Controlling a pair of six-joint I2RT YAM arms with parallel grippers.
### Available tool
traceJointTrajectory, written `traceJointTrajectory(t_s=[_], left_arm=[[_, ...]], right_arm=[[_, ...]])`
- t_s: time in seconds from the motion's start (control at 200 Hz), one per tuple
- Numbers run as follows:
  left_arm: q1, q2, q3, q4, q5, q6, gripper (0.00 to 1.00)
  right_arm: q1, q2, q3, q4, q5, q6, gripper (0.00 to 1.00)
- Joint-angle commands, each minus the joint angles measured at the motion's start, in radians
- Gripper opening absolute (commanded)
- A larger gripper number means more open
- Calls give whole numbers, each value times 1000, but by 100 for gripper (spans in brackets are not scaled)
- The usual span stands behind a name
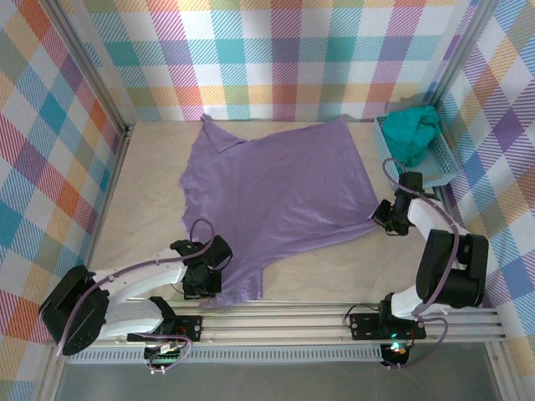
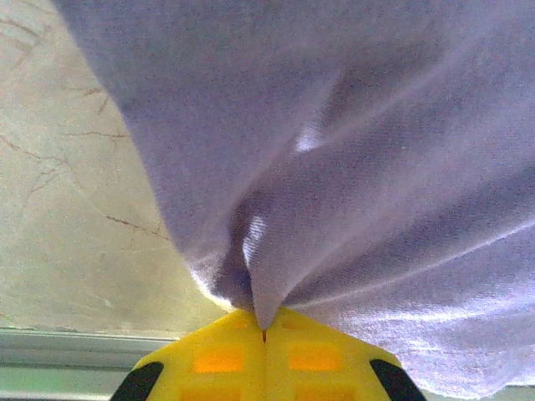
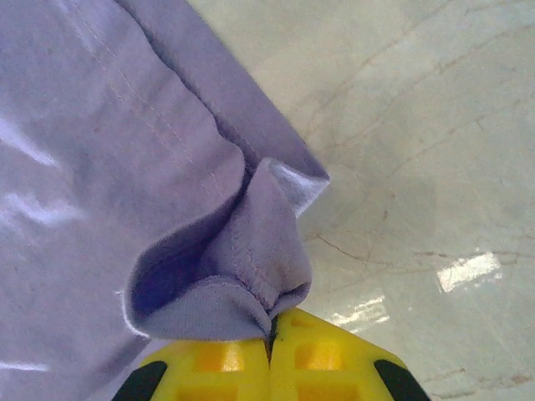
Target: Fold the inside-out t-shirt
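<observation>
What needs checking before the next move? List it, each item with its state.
1. Grip of left gripper on shirt: ok, shut on a fold.
2. Grip of right gripper on shirt edge: ok, shut.
3. Spread of shirt on table: ok, a few wrinkles.
4. Gap between shirt and basket: ok, apart.
5. Grips firm enough to lift: cannot tell.

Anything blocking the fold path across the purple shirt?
Nothing visible. The left gripper and right gripper pinch the lavender cotton t-shirt; the teal-green garment sits in its pale blue basket, far right, beside the shirt.
</observation>
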Motion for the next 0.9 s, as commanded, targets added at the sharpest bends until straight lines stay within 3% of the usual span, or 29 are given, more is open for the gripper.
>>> traceJointTrajectory(t_s=[0.0,0.23,0.47,0.725,0.895], left_arm=[[-5,-60,-10,35,57,-20,0],[221,-216,81,-37,239,28,0],[554,-121,282,-130,430,251,0],[699,83,474,-70,474,359,0],[752,211,612,-43,440,396,0]], right_arm=[[-4,-44,-36,-14,13,-17,2],[-5,-89,-13,-30,-1,-39,4],[4,19,162,-80,-7,-73,6],[66,199,396,-102,37,-92,7],[106,337,571,-134,71,-111,7]])
